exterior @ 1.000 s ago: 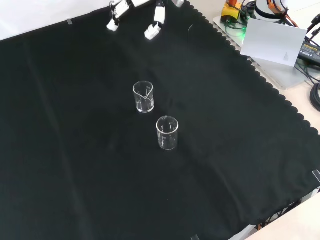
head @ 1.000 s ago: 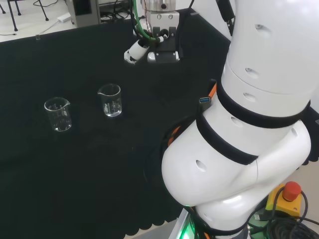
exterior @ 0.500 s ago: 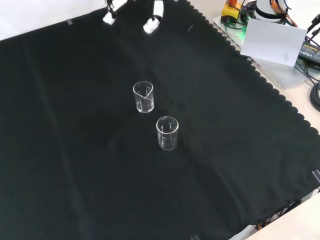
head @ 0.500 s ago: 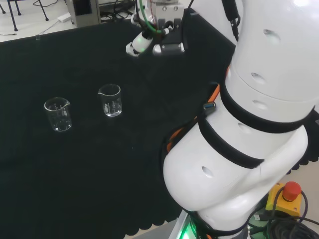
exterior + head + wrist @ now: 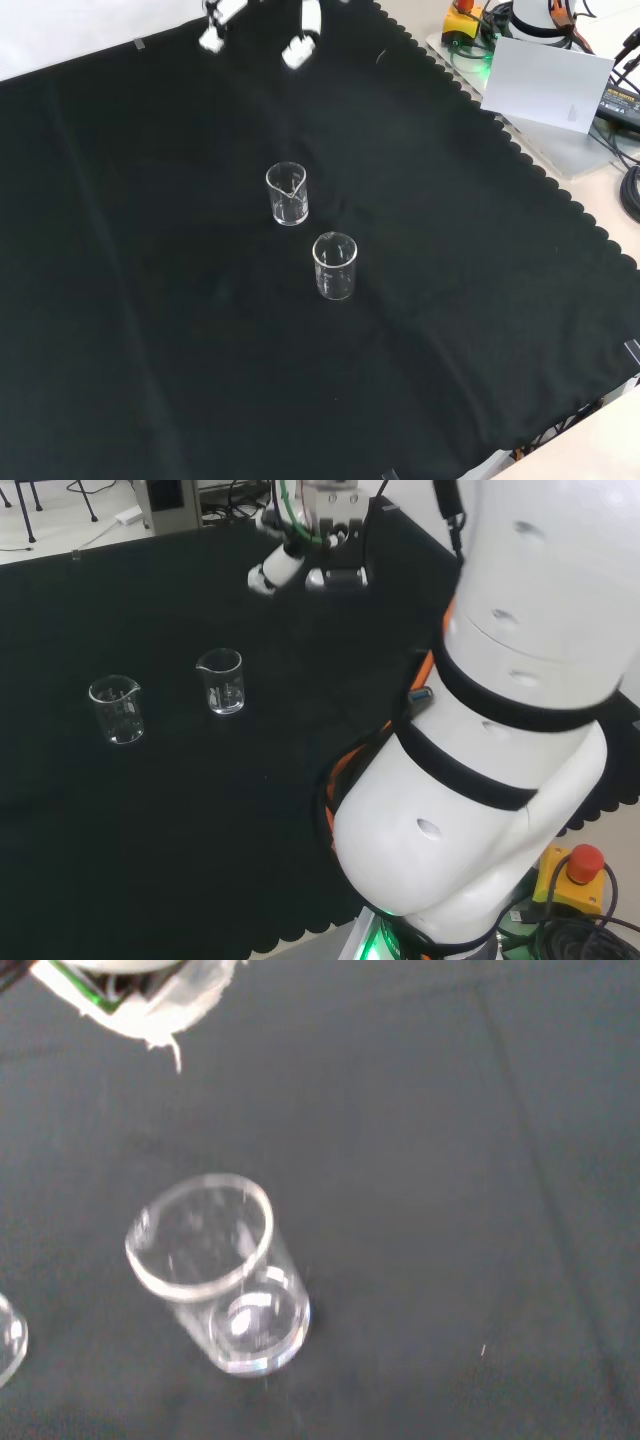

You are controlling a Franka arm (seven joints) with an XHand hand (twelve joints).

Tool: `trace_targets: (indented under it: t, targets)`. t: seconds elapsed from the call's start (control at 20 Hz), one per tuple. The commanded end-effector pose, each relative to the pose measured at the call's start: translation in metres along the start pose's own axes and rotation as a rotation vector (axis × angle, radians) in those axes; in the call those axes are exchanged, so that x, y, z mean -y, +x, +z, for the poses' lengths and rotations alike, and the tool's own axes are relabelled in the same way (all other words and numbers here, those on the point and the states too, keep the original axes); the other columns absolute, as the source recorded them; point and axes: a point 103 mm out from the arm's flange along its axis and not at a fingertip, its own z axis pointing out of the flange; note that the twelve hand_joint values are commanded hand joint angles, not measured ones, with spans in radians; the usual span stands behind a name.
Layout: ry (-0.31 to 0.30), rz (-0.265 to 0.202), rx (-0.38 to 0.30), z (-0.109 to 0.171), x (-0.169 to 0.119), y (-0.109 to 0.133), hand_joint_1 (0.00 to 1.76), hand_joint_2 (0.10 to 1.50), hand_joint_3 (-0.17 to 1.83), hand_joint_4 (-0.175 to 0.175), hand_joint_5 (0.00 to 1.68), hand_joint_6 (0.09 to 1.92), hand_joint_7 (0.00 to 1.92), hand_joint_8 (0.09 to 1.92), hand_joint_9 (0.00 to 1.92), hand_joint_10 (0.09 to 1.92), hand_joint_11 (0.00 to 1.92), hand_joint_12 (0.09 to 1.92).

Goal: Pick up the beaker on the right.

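Note:
Two clear glass beakers stand upright on the black cloth. In the head view one beaker (image 5: 221, 681) is to the right of the other beaker (image 5: 117, 709). In the front view they are the upper beaker (image 5: 287, 193) and the lower beaker (image 5: 335, 266). The hand (image 5: 300, 568) hovers well beyond and to the right of them in the head view, apart from both, open and holding nothing. Its fingertips (image 5: 298, 50) show at the front view's top edge. The wrist view shows one beaker (image 5: 215, 1270) from above, the rim of the second beaker (image 5: 8, 1345) at the picture's edge and a blurred white part of the hand (image 5: 140, 990).
The arm's big white links (image 5: 500, 730) stand at the head view's right. A red stop button (image 5: 585, 863) sits beside the base. A white panel (image 5: 545, 82) and cables lie off the cloth's scalloped edge (image 5: 520, 165) in the front view.
The hand has drawn farther from the beakers, rising toward the front view's top edge. The arm's links have swung slightly. Both beakers stay put.

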Motion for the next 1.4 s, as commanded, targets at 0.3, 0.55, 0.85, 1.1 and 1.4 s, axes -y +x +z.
trace_targets:
  t: [0.3,0.55,0.85,1.1,1.4]
  targets:
    - [0.16,-0.171,-0.131,0.103,-0.029,0.005,0.81,0.5,0.76,-0.025,0.21,0.09,0.16,0.61,0.33,0.67,0.0,1.27]
    - [0.157,-0.208,-0.137,0.111,-0.028,0.003,0.8,0.49,0.76,-0.021,0.21,0.09,0.16,0.6,0.32,0.66,0.0,1.26]
    - [0.17,-0.233,-0.141,0.122,-0.029,0.004,0.78,0.48,0.75,-0.015,0.18,0.09,0.12,0.59,0.3,0.65,0.0,1.25]
    - [0.175,-0.25,-0.154,0.131,-0.033,0.004,0.76,0.49,0.69,-0.007,0.15,0.09,0.09,0.56,0.24,0.7,0.0,1.21]
    - [0.186,-0.262,-0.192,0.14,-0.044,0.001,0.76,0.49,0.66,-0.008,0.14,0.09,0.08,0.56,0.21,0.72,0.0,1.15]
